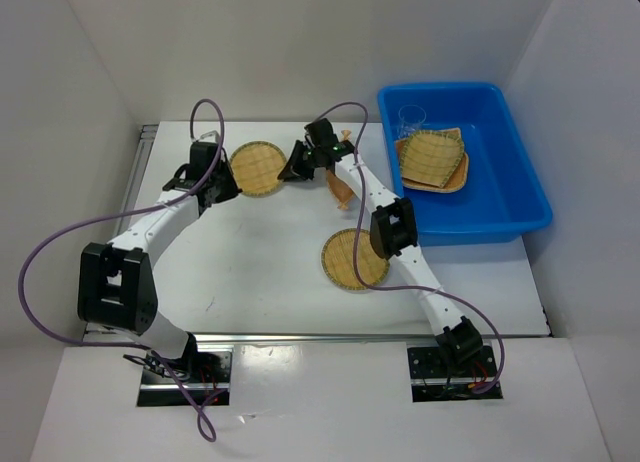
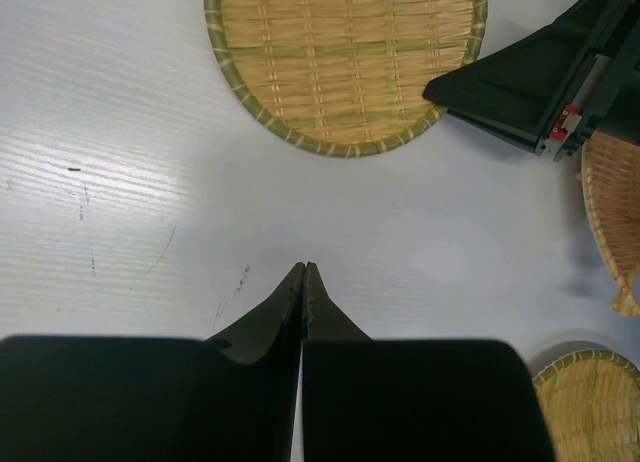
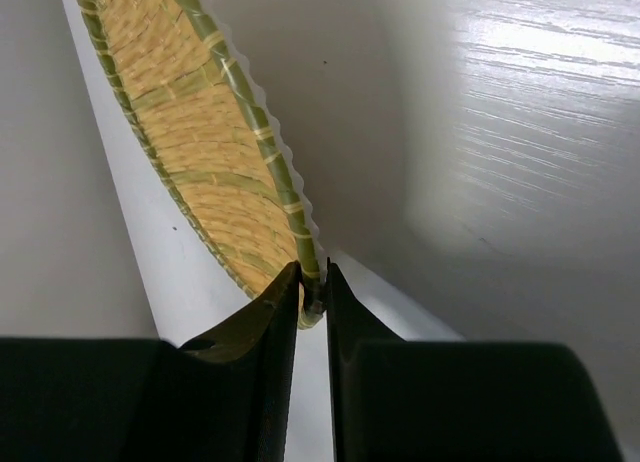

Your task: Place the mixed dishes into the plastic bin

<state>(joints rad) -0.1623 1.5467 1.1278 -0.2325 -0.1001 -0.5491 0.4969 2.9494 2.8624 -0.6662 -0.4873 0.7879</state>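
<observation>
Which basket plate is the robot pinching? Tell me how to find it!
Start at the blue bin and look left across the table to its far side. A round tray is there. Unlike the nearer round tray, its rim is pinched by the right gripper.

**One high view, two close wrist views**

The top camera looks down from above and behind the arm bases, taking in the whole table (image 1: 260, 252) and the bin (image 1: 520, 207). The left wrist camera hangs close over the table, facing past the left gripper (image 2: 303, 269) to the round tray (image 2: 345, 57). The right wrist camera sits nearest, sighting along that tray's rim past the right gripper (image 3: 312, 274). All three views share this tray.
</observation>
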